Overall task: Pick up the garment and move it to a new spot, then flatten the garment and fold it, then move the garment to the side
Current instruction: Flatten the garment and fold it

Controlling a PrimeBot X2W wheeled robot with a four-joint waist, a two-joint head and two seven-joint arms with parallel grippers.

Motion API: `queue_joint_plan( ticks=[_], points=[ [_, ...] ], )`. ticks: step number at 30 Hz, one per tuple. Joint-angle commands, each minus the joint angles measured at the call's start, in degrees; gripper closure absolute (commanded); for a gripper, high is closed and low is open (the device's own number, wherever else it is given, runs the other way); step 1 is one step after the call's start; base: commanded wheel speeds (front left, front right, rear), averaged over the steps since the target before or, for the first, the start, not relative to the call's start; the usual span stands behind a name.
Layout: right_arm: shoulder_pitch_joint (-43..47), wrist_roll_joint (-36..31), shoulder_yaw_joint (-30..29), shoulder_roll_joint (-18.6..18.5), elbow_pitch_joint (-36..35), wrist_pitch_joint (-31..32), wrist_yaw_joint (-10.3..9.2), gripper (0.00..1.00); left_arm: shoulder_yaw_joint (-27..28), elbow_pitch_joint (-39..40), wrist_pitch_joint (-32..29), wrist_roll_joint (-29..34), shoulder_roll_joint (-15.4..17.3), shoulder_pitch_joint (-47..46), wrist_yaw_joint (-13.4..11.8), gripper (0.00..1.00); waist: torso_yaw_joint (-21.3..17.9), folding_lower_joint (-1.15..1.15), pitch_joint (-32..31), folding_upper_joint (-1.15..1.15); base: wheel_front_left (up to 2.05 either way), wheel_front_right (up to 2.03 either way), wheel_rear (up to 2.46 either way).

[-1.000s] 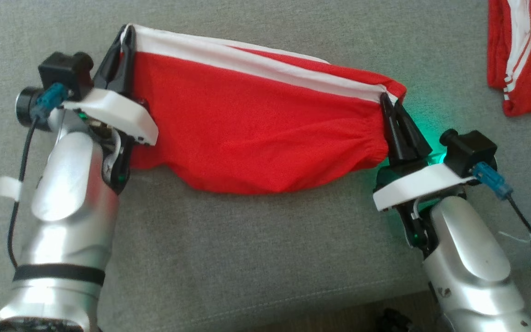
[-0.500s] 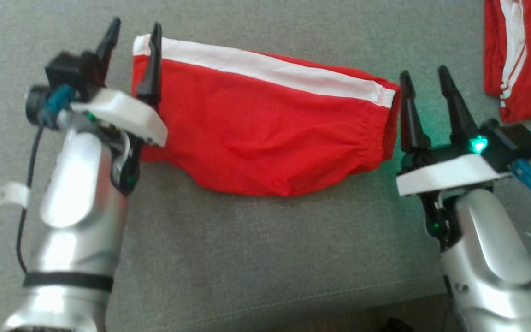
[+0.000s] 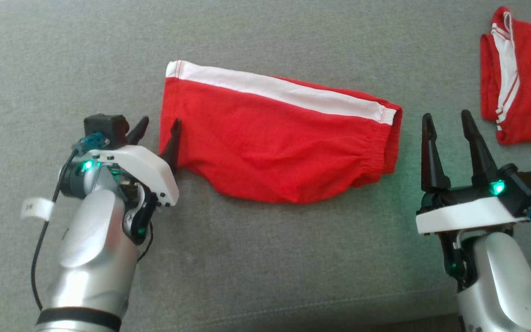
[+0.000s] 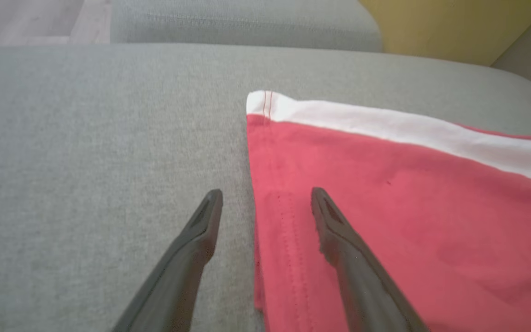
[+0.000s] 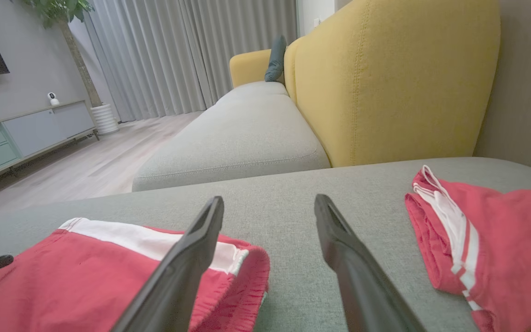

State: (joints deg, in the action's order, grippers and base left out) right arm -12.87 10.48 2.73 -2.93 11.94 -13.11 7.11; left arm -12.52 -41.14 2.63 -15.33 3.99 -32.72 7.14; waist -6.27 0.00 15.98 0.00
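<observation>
Item 1. Garment point(image 3: 274, 143): red, with a white stripe along its far edge. It lies folded and flat on the grey cushion point(image 3: 265, 267), roughly mid-seat, gathered waistband end toward the robot's right. A second ago it hung stretched between the two grippers, pinched at its far corners; now nothing holds it and it rests on the fabric.

Item 2. Left gripper point(image 3: 161, 121): jaws spread wide, empty. It stands at the garment's left hem, near the lower corner. In the wrist view one finger is over the red cloth and the other over bare cushion (whether the finger presses the cloth I cannot tell). Earlier it was clamped on the far left corner.

Item 3. Right gripper point(image 3: 446, 115): jaws spread wide, empty, green light lit on its body. It stands just off the waistband end, apart from the cloth. Earlier it was clamped on the far right corner.

Item 4. Second garment point(image 3: 519, 83): red with white stripes, bunched, at the far right of the cushion, well apart from the first.

Item 5. Backrest point(image 5: 385, 83): yellow, behind the seat.
</observation>
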Motion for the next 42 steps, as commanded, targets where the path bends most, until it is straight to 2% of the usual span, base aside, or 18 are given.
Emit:
queue_joint_plan(
  ticks=[1, 4, 11, 12, 13, 14, 15, 26, 34, 42],
  points=[
    [0.33, -0.31, 0.84, 0.05, -2.51, 0.33, 0.37, 0.0, 1.34, 1.03, -1.38, -0.59, 1.34, -0.71, 0.24, 0.0, -0.26, 0.0, -0.1, 0.0, 0.0, 0.0, 0.0],
    [1.1, -0.05, 1.1, 0.05, -3.99, 1.01, 0.37, 0.0, 1.62, 0.04, -5.41, -1.82, 1.44, -0.58, -0.09, 0.0, -0.98, 0.0, 0.08, 0.0, 0.0, 0.0, 0.0],
    [1.67, 0.37, 1.28, 0.05, -4.79, 1.58, 0.37, 0.0, 1.19, -1.1, -10.37, -3.22, 1.95, -0.34, -0.38, 0.0, -2.03, 0.0, 0.15, 0.0, 0.0, 0.0, 0.0],
    [1.73, 0.4, 1.3, 0.05, -4.76, 1.6, 0.37, 0.0, 1.04, -1.05, -10.62, -3.48, 1.93, -0.2, -0.32, 0.28, -2.1, 0.0, 0.02, 0.0, 0.0, 0.0, 0.0],
    [1.81, 0.45, 1.32, 0.05, -4.69, 1.6, 0.37, 0.0, 0.76, -1.01, -10.89, -3.84, 1.86, 0.01, -0.22, 0.67, -2.15, 0.0, -0.2, 0.0, 0.0, 0.0, 0.0],
    [1.93, 0.49, 1.35, 0.05, -4.6, 1.62, 0.37, 0.0, 0.51, -0.96, -11.19, -4.39, 1.74, 0.28, -0.12, 0.91, -2.18, 0.0, -0.42, 0.0, 0.0, 0.0, 0.0],
    [2.06, 0.51, 1.39, 0.05, -4.53, 1.65, 0.37, 0.0, 0.31, -0.93, -11.47, -4.92, 1.66, 0.56, -0.04, 1.0, -2.19, 0.0, -0.69, 0.0, 0.0, 0.0, 0.0],
    [3.73, -0.09, 0.82, 0.05, -4.01, 2.53, 0.37, 0.0, 1.1, 2.06, -6.69, -8.76, 1.63, 5.65, 0.07, 1.0, -1.23, 0.0, -4.12, 0.0, 0.0, 0.0, 0.0],
    [6.19, -2.18, -2.8, 0.05, -4.68, 6.55, 0.37, 0.0, 2.03, 10.36, -3.96, -11.77, 0.42, 15.43, -1.7, 1.0, 1.14, 0.0, -6.28, 0.0, 0.0, 0.0, 0.0],
    [6.56, -2.8, -3.5, 0.05, -6.13, 8.73, 0.37, 0.0, 1.77, 16.94, -2.9, -13.92, -0.43, 21.56, -4.18, 1.0, 2.43, 0.0, -6.59, 0.0, 0.0, 0.0, 0.0]
  ],
)
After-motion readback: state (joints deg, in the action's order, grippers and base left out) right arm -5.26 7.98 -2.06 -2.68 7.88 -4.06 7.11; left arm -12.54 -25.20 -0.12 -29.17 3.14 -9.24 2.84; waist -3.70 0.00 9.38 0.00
